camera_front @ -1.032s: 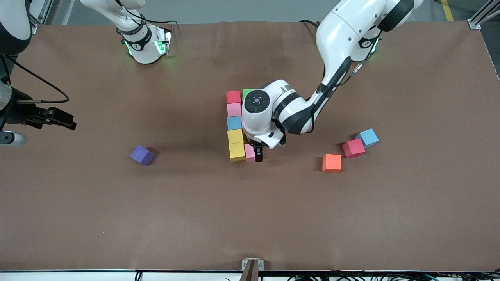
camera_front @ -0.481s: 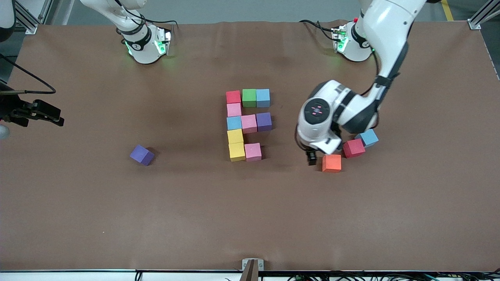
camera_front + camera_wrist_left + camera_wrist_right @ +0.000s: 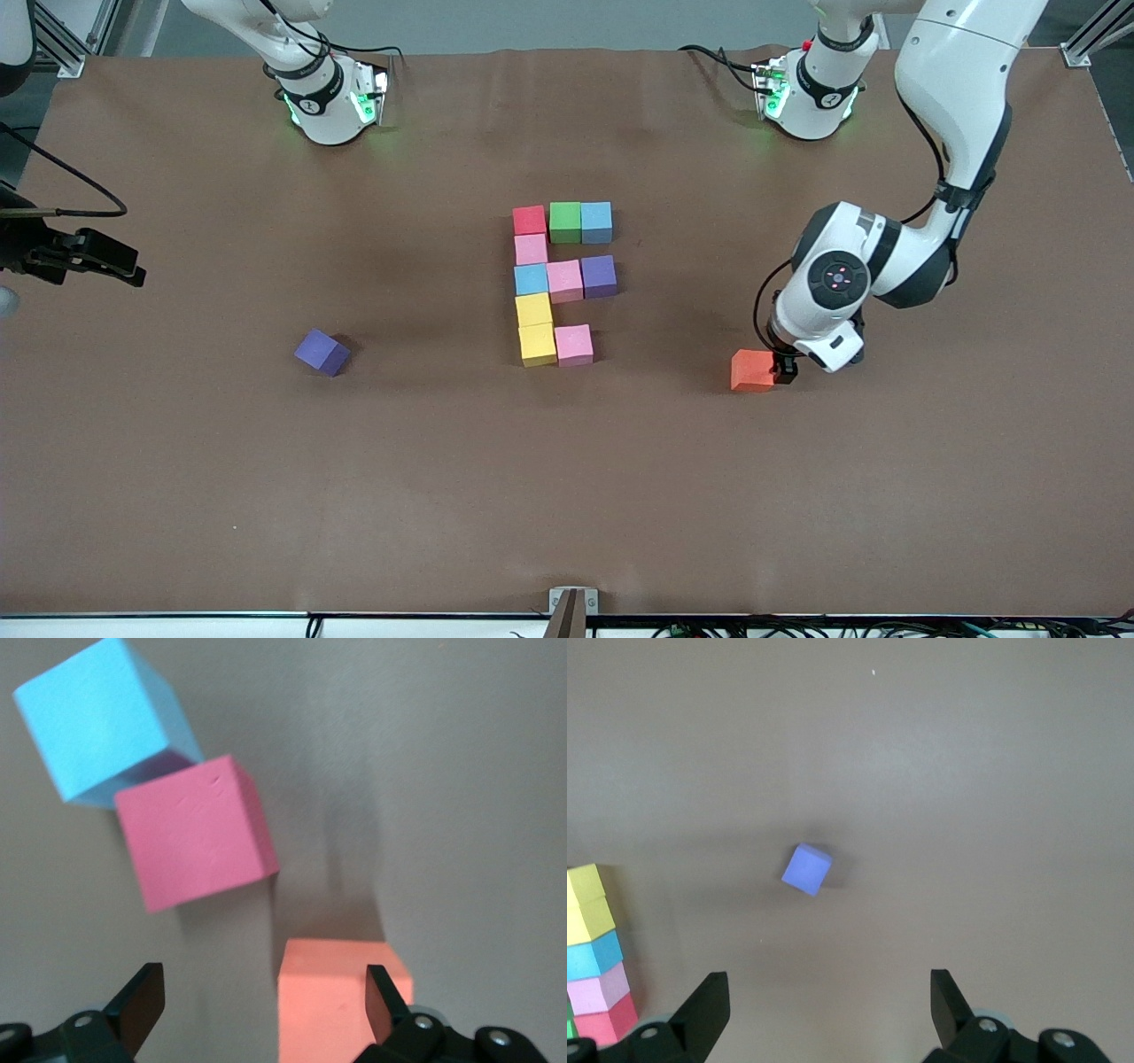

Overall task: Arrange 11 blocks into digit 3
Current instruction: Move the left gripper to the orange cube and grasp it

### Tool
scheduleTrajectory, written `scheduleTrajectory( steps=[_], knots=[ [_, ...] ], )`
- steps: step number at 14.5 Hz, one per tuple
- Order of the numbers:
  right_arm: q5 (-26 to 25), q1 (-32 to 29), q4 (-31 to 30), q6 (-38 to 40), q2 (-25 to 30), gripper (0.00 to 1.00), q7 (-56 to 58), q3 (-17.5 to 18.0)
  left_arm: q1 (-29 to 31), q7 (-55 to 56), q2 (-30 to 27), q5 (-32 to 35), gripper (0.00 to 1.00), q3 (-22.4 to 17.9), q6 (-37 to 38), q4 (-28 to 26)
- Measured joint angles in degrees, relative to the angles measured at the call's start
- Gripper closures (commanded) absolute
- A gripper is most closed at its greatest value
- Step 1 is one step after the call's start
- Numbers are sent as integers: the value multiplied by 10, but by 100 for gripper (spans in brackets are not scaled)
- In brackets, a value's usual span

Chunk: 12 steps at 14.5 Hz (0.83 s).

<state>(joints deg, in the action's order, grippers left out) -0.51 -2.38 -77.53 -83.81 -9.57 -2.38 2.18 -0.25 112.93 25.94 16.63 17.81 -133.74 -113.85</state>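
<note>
Several blocks form an E-like figure (image 3: 554,282) mid-table: a red, pink, blue, yellow, yellow column with a green-blue arm, a pink-purple arm and one pink cube (image 3: 573,345) at the near end. My left gripper (image 3: 784,368) is open and empty, low beside the orange block (image 3: 750,370). In the left wrist view that gripper (image 3: 263,1001) has one finger over the orange block (image 3: 332,1001). A dark red block (image 3: 195,833) and a blue block (image 3: 102,718) touch each other just past it; the arm hides them in the front view. My right gripper (image 3: 124,266) waits open.
A loose purple block (image 3: 322,352) lies toward the right arm's end of the table and also shows in the right wrist view (image 3: 806,868), past the open right gripper (image 3: 828,1005). The brown mat (image 3: 567,496) covers the table.
My left gripper let go of the pink cube at the figure's near end and moved toward the left arm's end, down beside the orange block. The right arm drew back slightly.
</note>
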Motion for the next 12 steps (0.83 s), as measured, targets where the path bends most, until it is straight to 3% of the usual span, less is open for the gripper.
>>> scheduleTrajectory(
  steps=[12],
  knots=[
    [0, -1, 1, 30, 7, 0, -4, 0, 1, -4, 35, 0, 0, 6, -82, 8]
  ],
)
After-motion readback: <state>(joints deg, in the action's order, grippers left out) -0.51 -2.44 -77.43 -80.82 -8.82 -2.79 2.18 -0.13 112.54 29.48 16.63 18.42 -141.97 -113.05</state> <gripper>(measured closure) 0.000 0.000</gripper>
